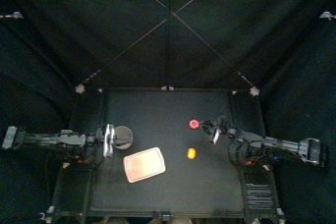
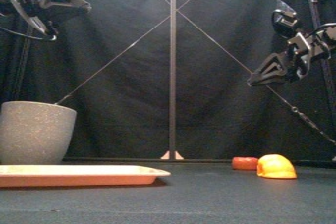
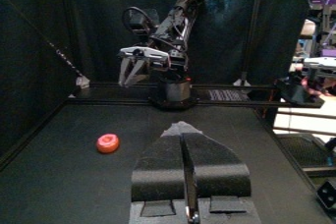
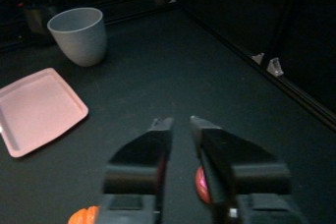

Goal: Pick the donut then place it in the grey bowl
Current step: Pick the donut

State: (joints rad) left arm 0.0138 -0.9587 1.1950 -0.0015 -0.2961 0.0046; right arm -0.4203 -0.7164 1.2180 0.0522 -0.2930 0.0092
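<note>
Lying on the tabletop (image 1: 171, 189) right of the top view's centre: the red donut (image 1: 196, 124), just left of the right pincer (image 1: 210, 128). Hanging there with jaws narrowly spread, gripping nothing. Hovering at middle left beside the grey bowl (image 1: 121, 138): the left pincer (image 1: 104, 141), jaws pressing together, empty. Showing in the front view: both pincers raised well above the donut. Peeking from under a jaw in the right wrist view.

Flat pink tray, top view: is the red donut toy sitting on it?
No, the red ring-shaped toy donut lies on the black table, clearly apart from the flat pink tray.
</note>
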